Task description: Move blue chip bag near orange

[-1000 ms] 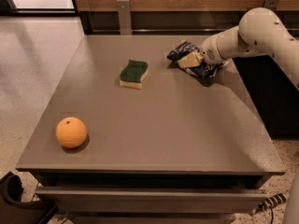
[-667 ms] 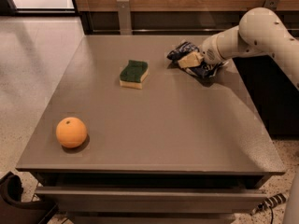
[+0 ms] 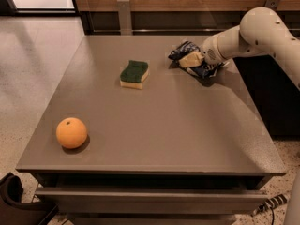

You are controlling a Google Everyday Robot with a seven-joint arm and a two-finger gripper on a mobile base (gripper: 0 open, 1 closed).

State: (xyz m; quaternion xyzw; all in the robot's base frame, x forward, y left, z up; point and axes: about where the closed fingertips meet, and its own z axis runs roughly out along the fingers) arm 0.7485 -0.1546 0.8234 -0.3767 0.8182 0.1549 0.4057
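Observation:
The blue chip bag [image 3: 183, 49] is a crinkled dark foil bag lying at the far right of the grey table [image 3: 154, 125]. My gripper [image 3: 192, 59] reaches in from the right on the white arm [image 3: 253, 34] and sits in the bag, shut on it, with blue foil showing above and below its cream fingers [image 3: 189, 59]. The bag rests low at the table top. The orange [image 3: 71, 133] is round with a small dark stem dot and sits alone near the front left corner, far from the bag and gripper.
A green-and-yellow sponge [image 3: 134, 74] lies left of the bag, in the far middle of the table. A wooden wall panel with a metal bracket [image 3: 124, 15] stands behind the table. A dark object [image 3: 14, 200] sits on the floor at the front left.

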